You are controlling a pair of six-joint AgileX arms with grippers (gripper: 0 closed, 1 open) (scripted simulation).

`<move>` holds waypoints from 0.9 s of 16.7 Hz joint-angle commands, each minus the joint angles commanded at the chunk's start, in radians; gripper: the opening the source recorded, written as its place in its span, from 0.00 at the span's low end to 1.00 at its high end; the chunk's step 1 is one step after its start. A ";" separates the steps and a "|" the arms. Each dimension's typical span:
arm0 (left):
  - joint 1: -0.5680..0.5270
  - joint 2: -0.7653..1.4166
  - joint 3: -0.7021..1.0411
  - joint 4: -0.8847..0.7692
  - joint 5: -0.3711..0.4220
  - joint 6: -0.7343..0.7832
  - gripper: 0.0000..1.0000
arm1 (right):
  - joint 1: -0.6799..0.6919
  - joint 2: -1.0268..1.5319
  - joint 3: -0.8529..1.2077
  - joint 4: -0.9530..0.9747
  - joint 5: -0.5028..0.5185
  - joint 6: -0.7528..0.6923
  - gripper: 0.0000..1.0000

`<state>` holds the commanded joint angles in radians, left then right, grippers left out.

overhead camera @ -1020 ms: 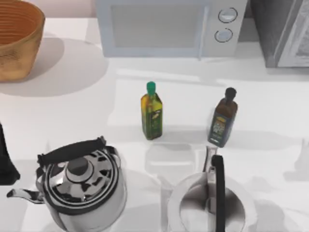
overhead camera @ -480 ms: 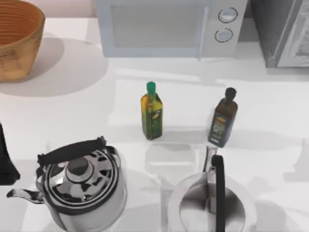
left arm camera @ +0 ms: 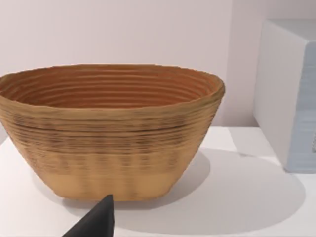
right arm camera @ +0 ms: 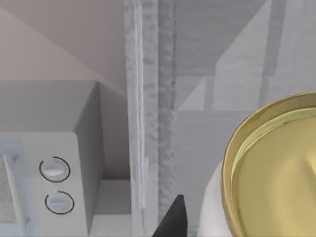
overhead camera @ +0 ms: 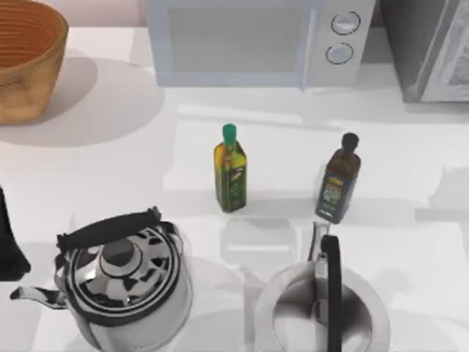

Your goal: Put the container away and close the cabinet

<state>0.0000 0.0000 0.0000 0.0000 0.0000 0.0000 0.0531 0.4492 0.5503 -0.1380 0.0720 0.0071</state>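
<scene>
The faint grey shadow (overhead camera: 448,192) on the white table (overhead camera: 110,169) has slid toward the grey cabinet (overhead camera: 429,44), suggesting the right gripper (right arm camera: 170,217), whose hold I cannot tell, is bringing the gold-lidded white container (right arm camera: 276,168) up to it, while the left arm (overhead camera: 9,242) sits parked at the left edge.

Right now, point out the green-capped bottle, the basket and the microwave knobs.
green-capped bottle (overhead camera: 231,172), top view, on its label.
basket (left arm camera: 106,143), left wrist view, on its outer wall.
microwave knobs (overhead camera: 345,23), top view, on the upper knob.

The white table (overhead camera: 110,169) held a wicker basket (overhead camera: 26,59), microwave (overhead camera: 256,40), two oil bottles (overhead camera: 231,169) (overhead camera: 338,180) and two kettles (overhead camera: 121,282) (overhead camera: 322,308).
</scene>
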 joint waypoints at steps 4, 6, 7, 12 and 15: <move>0.000 0.000 0.000 0.000 0.000 0.000 1.00 | 0.046 0.292 0.391 -0.094 0.039 0.003 0.00; 0.000 0.000 0.000 0.000 0.000 0.000 1.00 | 0.068 0.435 0.586 -0.140 0.058 0.005 0.00; 0.000 0.000 0.000 0.000 0.000 0.000 1.00 | 0.078 0.503 0.679 -0.162 0.067 0.006 0.00; 0.000 0.000 0.000 0.000 0.000 0.000 1.00 | 0.117 0.775 1.057 -0.249 0.107 0.009 0.00; 0.000 0.000 0.000 0.000 0.000 0.000 1.00 | 0.128 0.862 1.172 -0.277 0.122 0.010 0.00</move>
<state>0.0000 0.0000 0.0000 0.0000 0.0000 0.0000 0.1813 1.3108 1.7227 -0.4145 0.1940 0.0171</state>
